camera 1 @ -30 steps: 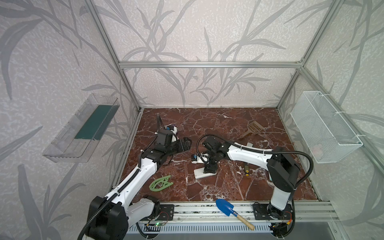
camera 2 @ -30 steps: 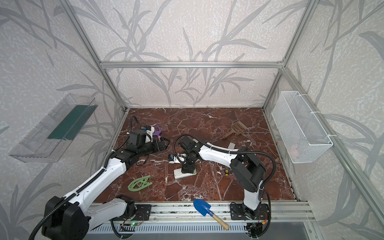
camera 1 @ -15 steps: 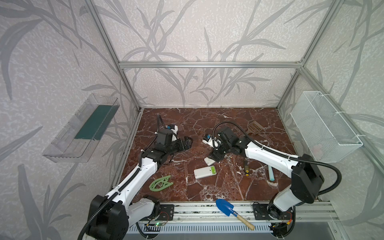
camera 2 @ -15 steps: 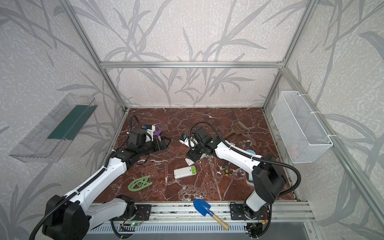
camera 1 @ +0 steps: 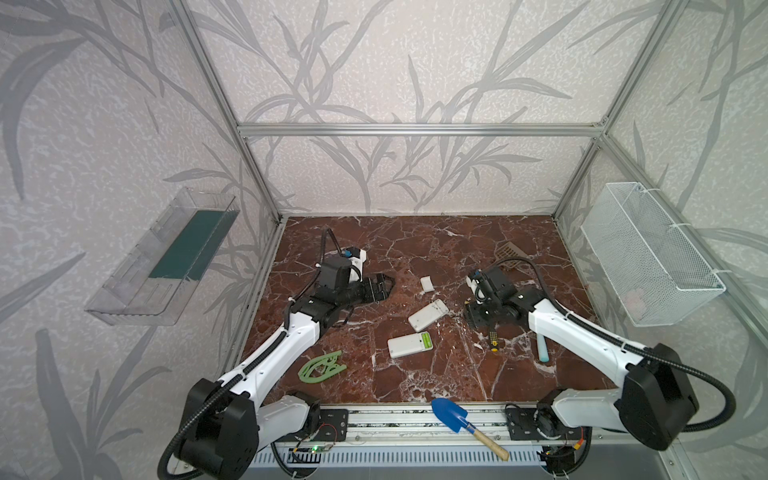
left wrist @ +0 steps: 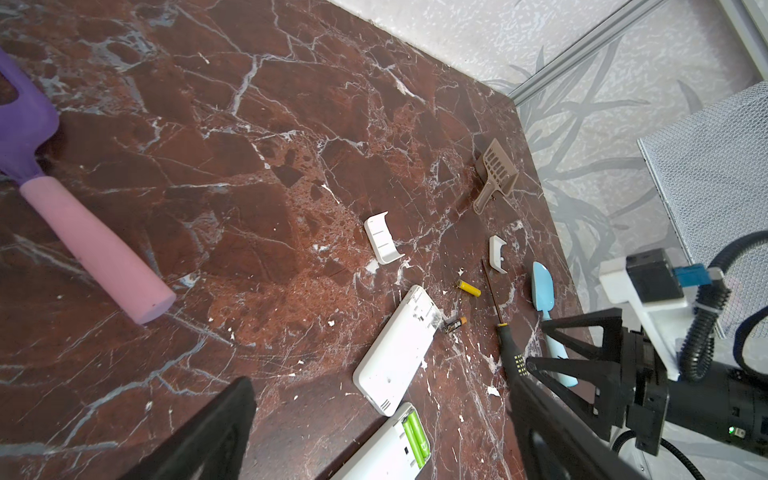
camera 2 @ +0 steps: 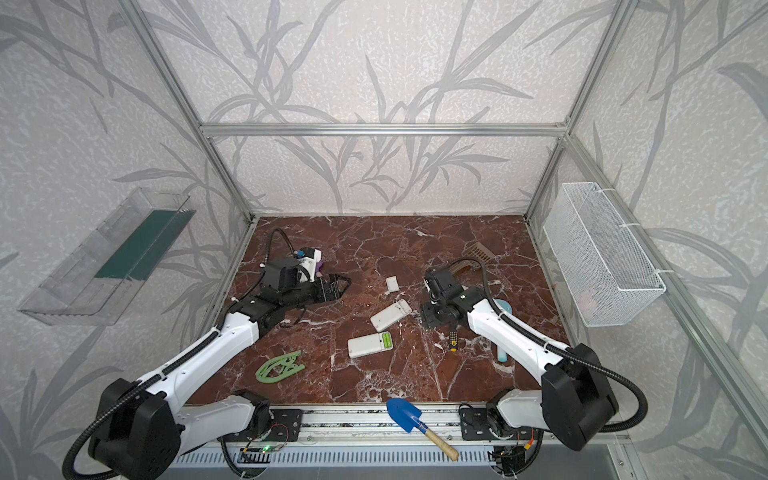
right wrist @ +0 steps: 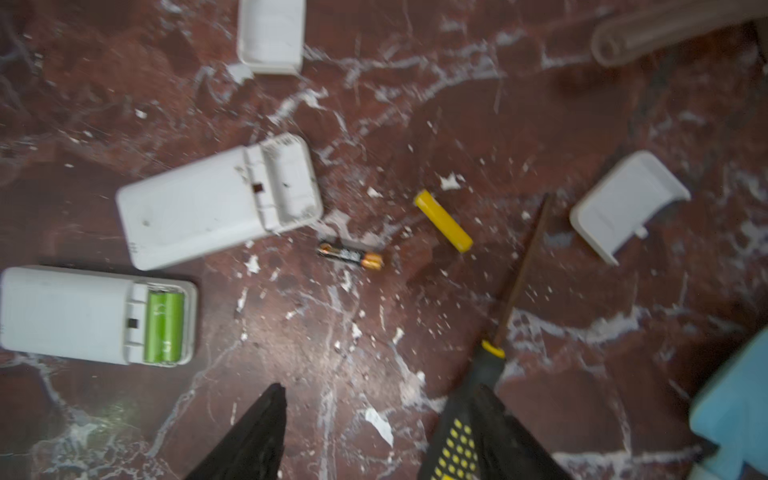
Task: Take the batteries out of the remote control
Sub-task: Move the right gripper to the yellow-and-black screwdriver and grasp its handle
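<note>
Batteries (left wrist: 468, 288): four in view, none held.

1. Yellow battery (right wrist: 443, 227): loose on the marble floor (right wrist: 415, 104), ahead of the right gripper (right wrist: 380, 399) and clear of its fingertips.
2. Black-and-copper battery (right wrist: 350, 256): loose, also ahead of that gripper, near the yellow one. It lies just beside the open end of the empty remote (right wrist: 208, 203).
3. Light green batteries (right wrist: 164, 326), a pair: seated side by side in the open compartment of the second remote (right wrist: 66, 313). They sit off to the right gripper's side that faces the other arm. In the left wrist view this remote shows in the gap between the left gripper's fingers (left wrist: 208, 436), on the floor beyond them.

Right gripper: jaws partway apart, nothing between them, low over the floor.
Left gripper (left wrist: 380, 377): jaws spread wide, empty, apart from both remotes in both top views.

Adjacent items:
- Screwdriver (right wrist: 521, 266): shaft points away from the right gripper and the black-and-yellow handle lies at one finger. Contact cannot be told.
- Battery cover (right wrist: 627, 203): ahead of the right gripper, past the screwdriver shaft.
- Second cover (right wrist: 271, 35): beyond the empty remote.
- Light blue scoop (right wrist: 735, 407): beside the right gripper, outer side.
- Purple-and-pink trowel (left wrist: 95, 245): beside the left gripper.
- Brown slotted scoop (left wrist: 496, 174): far ahead, near the wall.
</note>
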`<act>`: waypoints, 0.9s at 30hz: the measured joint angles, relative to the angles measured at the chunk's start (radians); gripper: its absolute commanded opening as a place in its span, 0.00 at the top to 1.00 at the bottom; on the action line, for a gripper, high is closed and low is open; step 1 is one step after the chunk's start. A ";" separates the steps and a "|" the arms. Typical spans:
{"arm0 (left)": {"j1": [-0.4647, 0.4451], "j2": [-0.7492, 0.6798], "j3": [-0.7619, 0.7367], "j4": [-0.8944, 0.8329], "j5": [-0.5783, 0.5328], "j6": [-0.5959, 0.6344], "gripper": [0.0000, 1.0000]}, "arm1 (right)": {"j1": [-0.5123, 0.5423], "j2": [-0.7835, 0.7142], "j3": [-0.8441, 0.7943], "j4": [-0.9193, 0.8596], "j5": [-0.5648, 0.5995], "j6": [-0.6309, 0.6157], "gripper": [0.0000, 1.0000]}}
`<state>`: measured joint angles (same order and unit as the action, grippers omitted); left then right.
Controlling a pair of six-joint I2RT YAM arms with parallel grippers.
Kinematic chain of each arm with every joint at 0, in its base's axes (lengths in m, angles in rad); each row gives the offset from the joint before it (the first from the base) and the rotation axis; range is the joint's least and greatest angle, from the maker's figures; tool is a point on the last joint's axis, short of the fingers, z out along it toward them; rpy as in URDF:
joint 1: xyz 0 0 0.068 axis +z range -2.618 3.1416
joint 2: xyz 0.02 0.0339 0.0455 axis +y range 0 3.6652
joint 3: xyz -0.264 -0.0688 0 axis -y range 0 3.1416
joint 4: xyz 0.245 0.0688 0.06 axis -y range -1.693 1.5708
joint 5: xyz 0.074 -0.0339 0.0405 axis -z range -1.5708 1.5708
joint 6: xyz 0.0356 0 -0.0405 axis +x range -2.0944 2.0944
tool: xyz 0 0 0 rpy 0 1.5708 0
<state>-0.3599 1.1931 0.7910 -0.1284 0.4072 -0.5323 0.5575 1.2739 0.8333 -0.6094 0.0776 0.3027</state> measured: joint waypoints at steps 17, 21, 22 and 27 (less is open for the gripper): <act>-0.066 0.153 0.043 0.089 0.043 -0.092 0.07 | -0.096 -0.043 -0.218 0.086 0.007 0.180 0.51; -0.079 0.169 0.053 0.109 0.045 -0.106 0.07 | -0.101 -0.008 -0.218 0.108 -0.009 0.180 0.52; -0.079 0.175 0.057 0.114 0.047 -0.110 0.07 | -0.101 0.002 -0.218 0.112 -0.012 0.180 0.53; -0.084 0.197 0.067 0.125 0.048 -0.122 0.08 | -0.106 0.044 -0.218 0.116 -0.019 0.181 0.58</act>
<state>-0.4442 1.3903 0.8581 -0.0032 0.4557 -0.6540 0.4519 1.3178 0.6155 -0.4934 0.0586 0.4839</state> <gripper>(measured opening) 0.926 0.446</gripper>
